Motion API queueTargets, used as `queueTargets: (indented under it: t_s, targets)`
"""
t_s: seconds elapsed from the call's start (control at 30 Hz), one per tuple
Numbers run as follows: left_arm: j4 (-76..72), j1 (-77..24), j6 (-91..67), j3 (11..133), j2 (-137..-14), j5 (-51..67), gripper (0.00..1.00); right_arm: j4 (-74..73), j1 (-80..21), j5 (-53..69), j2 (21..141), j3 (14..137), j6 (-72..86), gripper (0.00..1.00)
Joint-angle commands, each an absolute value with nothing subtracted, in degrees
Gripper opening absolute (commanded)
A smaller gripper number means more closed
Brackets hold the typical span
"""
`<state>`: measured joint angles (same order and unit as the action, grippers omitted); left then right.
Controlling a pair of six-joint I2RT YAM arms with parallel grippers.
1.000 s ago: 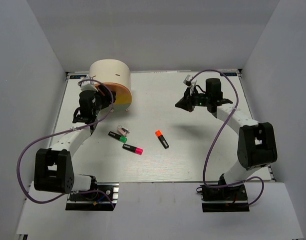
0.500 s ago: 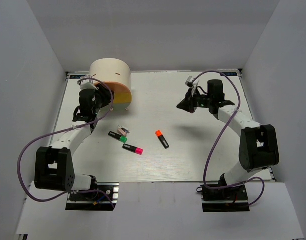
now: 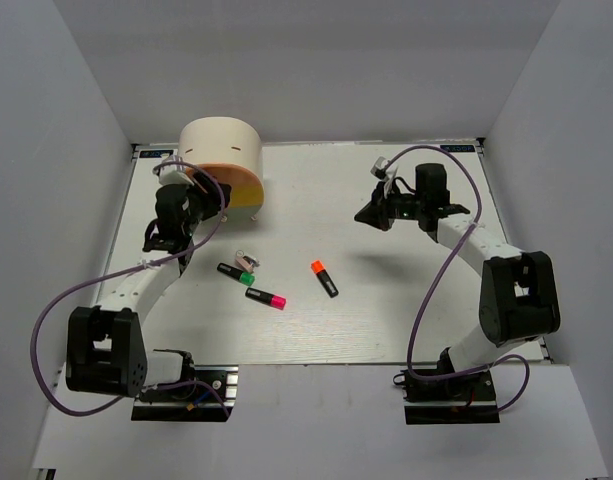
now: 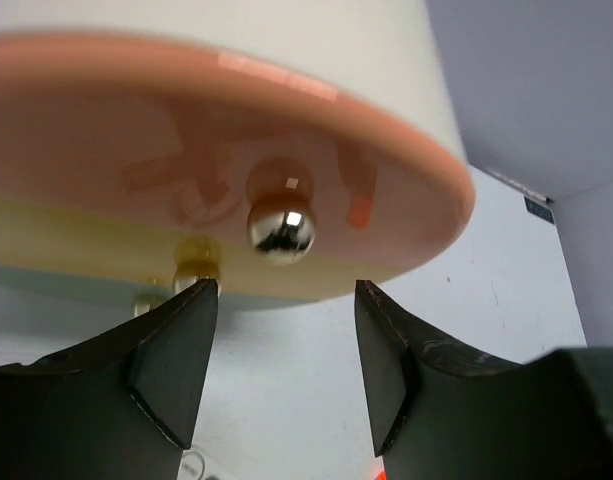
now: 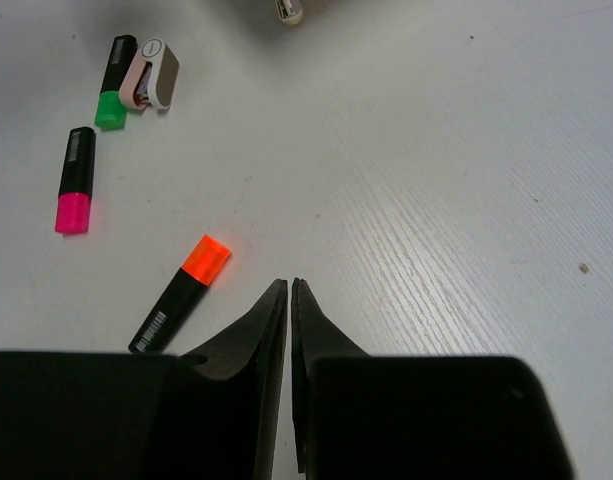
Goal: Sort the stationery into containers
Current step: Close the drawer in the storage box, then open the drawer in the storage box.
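The orange drawer [image 4: 136,120] sits in the cream cylindrical unit [image 3: 221,143] at the table's far left, with the yellow drawer [image 4: 76,240] just under it. Its round shiny knob [image 4: 282,229] stands above the gap between the left gripper [image 4: 283,290] fingers. They are spread wide, one to each side and below the knob, gripping nothing. The left arm reaches forward from its base, its wrist raised close in front of the unit.

The highlighters lie mid-table, well apart from the unit: the green-capped highlighter [image 3: 236,272] is just beside the tiny pink-and-white piece [image 3: 246,259], the pink-capped highlighter [image 3: 266,298] is a little nearer, and the orange-capped highlighter [image 3: 324,278] is off to the right. The right gripper [image 5: 288,285] hangs above the table at the far right with its fingers pressed together on nothing, angled toward the orange-capped one.

Since a second ago the left arm's lower link has swung leftward while its gripper stays at the drawer — the right arm has barely shifted, and the highlighters have not moved.
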<state>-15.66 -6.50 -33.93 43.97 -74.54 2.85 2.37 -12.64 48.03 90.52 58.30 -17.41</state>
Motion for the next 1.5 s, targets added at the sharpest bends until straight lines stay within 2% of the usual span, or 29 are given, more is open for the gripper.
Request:
queueTargets:
  t_s: [0.0,0.17,0.37,0.63,1.47]
  targets:
    - [-13.4,-6.7,-33.7,40.4,-69.5,4.7,0.68,2.4,-12.2,48.3,87.8,57.2,-18.6,0.11]
    - [-12.8,-6.2,-35.8,37.0,-67.9,2.9,0.68,2.4,-12.3,48.4,87.5,56.7,-18.7,0.11]
    - [-15.1,-5.5,-41.2,37.6,-73.5,4.7,0.68,2.5,-12.1,48.5,87.6,56.7,-19.0,0.11]
    - [-18.5,-4.5,-49.2,40.2,-79.0,3.5,0.59,2.7,-11.7,48.0,86.2,55.2,-19.8,0.11]
    - [-24.1,-1.9,-51.9,40.2,-82.0,0.0,0.55,2.7,-11.0,48.3,86.6,55.5,-20.0,0.12]
